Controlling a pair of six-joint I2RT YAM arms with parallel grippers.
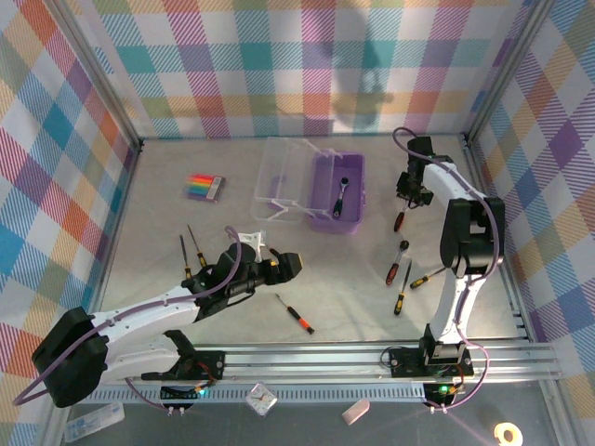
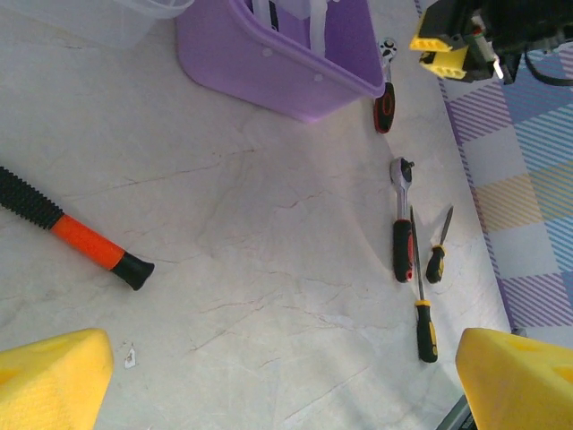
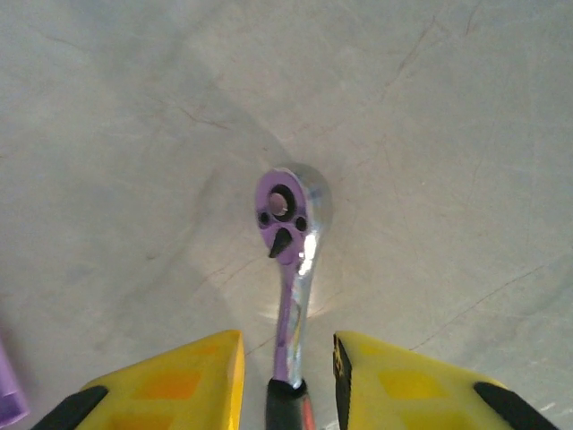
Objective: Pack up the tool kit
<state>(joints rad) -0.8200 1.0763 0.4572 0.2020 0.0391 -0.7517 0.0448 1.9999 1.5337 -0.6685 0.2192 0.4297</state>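
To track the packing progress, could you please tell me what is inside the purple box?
One ratchet wrench lies inside the purple box. The rest of its floor looks bare, though the near wall hides a strip.

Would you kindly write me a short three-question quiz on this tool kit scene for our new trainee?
1. True or false: the clear lid of the purple box stands open.
2. How many ratchet wrenches lie inside the box?
3. The fingers of the right end effector straddle: A a screwdriver; B another wrench; C the rainbow pack.
Key: 1 true; 2 one; 3 B.
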